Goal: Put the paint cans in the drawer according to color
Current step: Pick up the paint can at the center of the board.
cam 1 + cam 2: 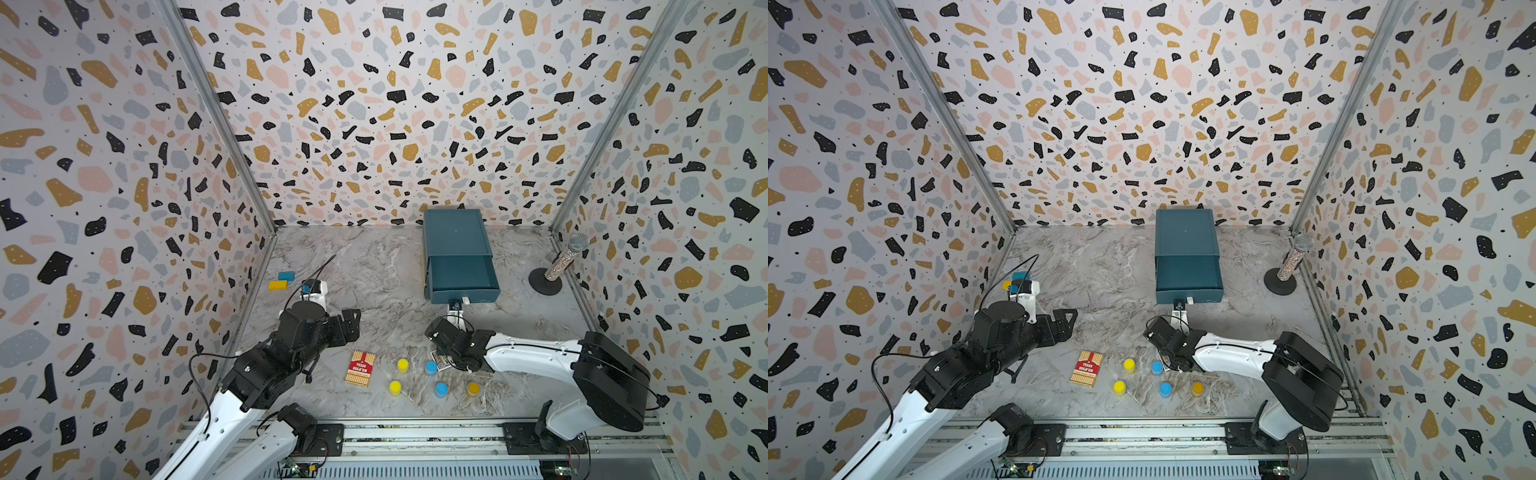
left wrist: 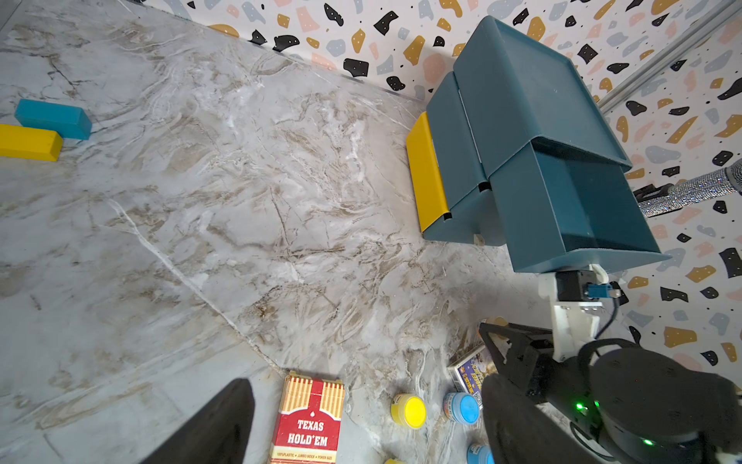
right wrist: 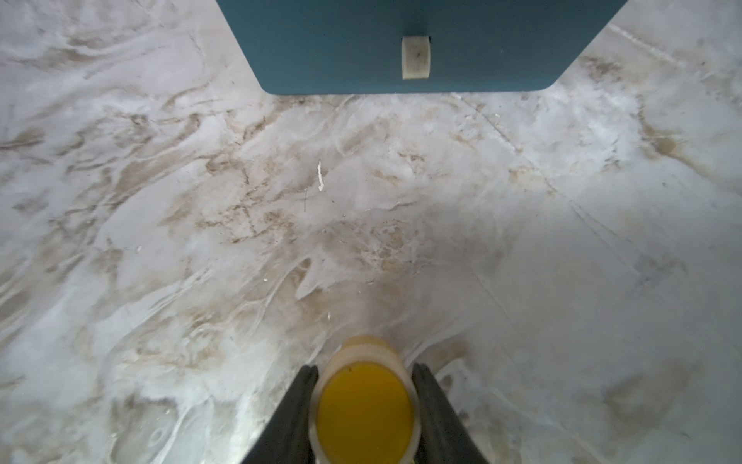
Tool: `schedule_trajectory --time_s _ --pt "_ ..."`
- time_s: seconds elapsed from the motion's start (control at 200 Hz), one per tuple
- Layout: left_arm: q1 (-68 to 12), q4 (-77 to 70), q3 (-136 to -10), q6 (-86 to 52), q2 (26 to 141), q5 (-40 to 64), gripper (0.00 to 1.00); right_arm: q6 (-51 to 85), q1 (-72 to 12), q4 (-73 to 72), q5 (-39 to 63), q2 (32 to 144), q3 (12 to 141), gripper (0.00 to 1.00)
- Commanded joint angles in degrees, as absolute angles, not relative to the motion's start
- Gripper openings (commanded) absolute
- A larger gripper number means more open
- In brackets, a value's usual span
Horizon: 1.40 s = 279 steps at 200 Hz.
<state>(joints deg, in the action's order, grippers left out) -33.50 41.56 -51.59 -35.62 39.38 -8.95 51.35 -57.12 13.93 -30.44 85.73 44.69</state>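
Drawer [image 1: 453,237]: right of centre in a top view, top tray [image 1: 463,276] standing pulled out; you should be carrying high over its front.
Right pincer [image 3: 365,369]: pinching orange paint can [image 3: 363,409], lower centre; be keeping it level.
Left pincer [image 1: 351,324]: state unclear.

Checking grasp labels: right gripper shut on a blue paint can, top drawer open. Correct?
Not blue. The right wrist view shows the right gripper shut on an orange paint can. The rest holds: the top drawer is open, as seen in a top view.
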Motion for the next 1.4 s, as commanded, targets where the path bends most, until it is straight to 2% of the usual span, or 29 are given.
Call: schedule_trajectory --time_s 0.0,0.436,0.706,1.061,1.392 --pt "-33.7 40.4 -53.4 -35.1 39.6 -9.8 0.91 48.9 -57.4 18.1 -28.4 81.9 44.0 0.18" --pt "-33.6 40.4 -53.5 -34.8 39.9 -10.5 0.92 38.6 -59.9 30.5 -15.5 71.2 50.2 0.15" --pt "-33.7 40.4 -53.7 -34.7 40.1 -10.9 0.92 34.6 -64.8 39.7 -10.4 71.9 59.8 0.14" --pt "-33.7 40.6 -53.9 -34.5 39.9 -10.9 0.92 31.8 -65.8 45.8 -7.3 71.7 71.1 0.13" --pt "-33.7 40.6 -53.6 -35.0 40.6 -10.5 0.92 25.5 -65.8 53.4 -13.0 75.3 86.7 0.13"
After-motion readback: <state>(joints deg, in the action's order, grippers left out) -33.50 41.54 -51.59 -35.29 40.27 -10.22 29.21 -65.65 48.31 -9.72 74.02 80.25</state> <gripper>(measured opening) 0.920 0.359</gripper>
